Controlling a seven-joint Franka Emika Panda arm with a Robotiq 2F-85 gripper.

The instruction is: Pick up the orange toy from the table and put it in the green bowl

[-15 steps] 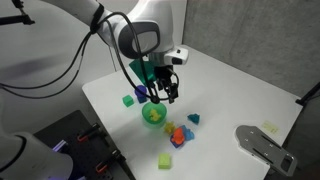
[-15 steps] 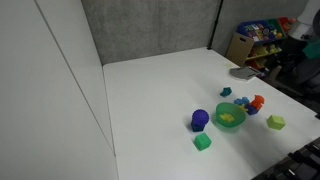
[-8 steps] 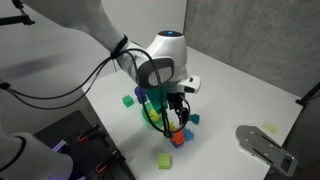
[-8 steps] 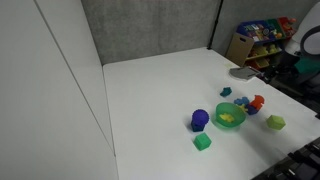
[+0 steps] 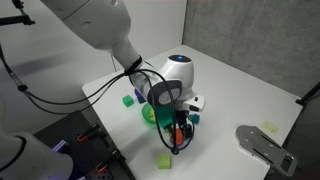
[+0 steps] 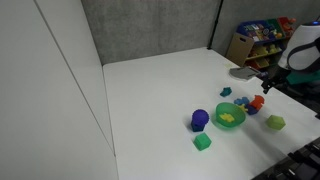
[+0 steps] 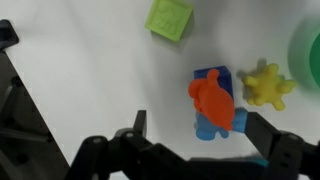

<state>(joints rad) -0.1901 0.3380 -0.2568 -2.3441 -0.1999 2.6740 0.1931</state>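
Observation:
In the wrist view the orange toy [image 7: 212, 95] lies on the white table, overlapping a blue block [image 7: 210, 122]. My gripper [image 7: 195, 128] is open, and its two dark fingers are well above this pair without touching it. The green bowl [image 7: 313, 50] shows only as a rim at the right edge. In both exterior views the gripper [image 5: 180, 138] is still high over the toy cluster beside the green bowl [image 5: 149, 114] [image 6: 230, 116]. The orange toy [image 6: 257, 101] sits just beyond the bowl.
A small yellow toy [image 7: 265, 87] lies right beside the orange toy. A green cube [image 7: 170, 18] lies further off. A purple ball [image 6: 199, 120], a green cube [image 6: 202, 142] and a yellow-green block [image 6: 275, 122] stand around the bowl. A grey plate [image 5: 262, 145] is near the table edge.
The arm has swung from above the bowl across to the toy cluster and come down, so the open gripper is now high above the orange toy. No toy has moved.

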